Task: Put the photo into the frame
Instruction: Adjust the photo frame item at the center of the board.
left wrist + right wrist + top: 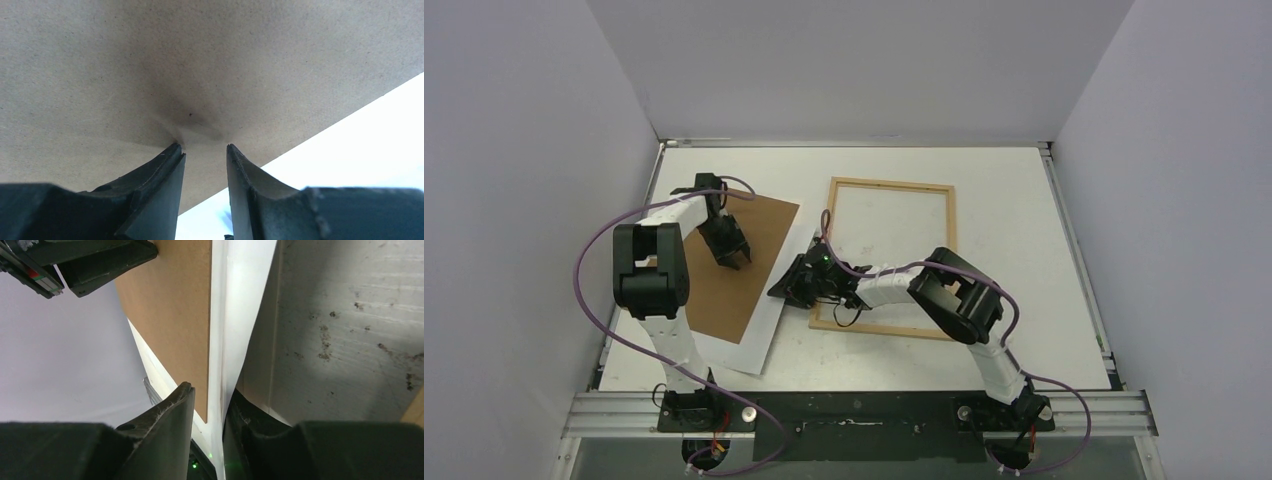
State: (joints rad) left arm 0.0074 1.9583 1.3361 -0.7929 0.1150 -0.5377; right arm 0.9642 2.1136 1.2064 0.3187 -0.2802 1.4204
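- The frame [892,183], thin strips of light wood, lies flat on the white table [1014,230]. Inside its strips only the bare table surface shows.
- The right arm reaches across the frame's near left corner, so part of that strip is covered.
- Left of the frame lies the brown hardboard backing panel [759,225], turned at an angle, with one corner pointing toward the frame's far left corner.
- The photo [759,342] is under that panel, white side up. It pokes out as a pale border along the panel's frame-side edge and its near edge.
- The right gripper [786,290] sits just left of the frame's left strip, at the photo's frame-side edge.
- From the right wrist, the photo [242,290] rises as a white sheet between the right gripper's [209,390] two fingers, with the panel [175,315] lying beside it.
- The jaws are drawn in close on either side of the sheet, one finger against it. I cannot tell whether they actually clamp it.
- The left gripper [732,257] is further left of the frame, over the middle of the panel.
- From the left wrist, the left gripper [204,155] has its fingers partly spread, with nothing between them. Both tips are down at the panel [150,65], above a dark shadow.
- White shows past the panel's edge there.
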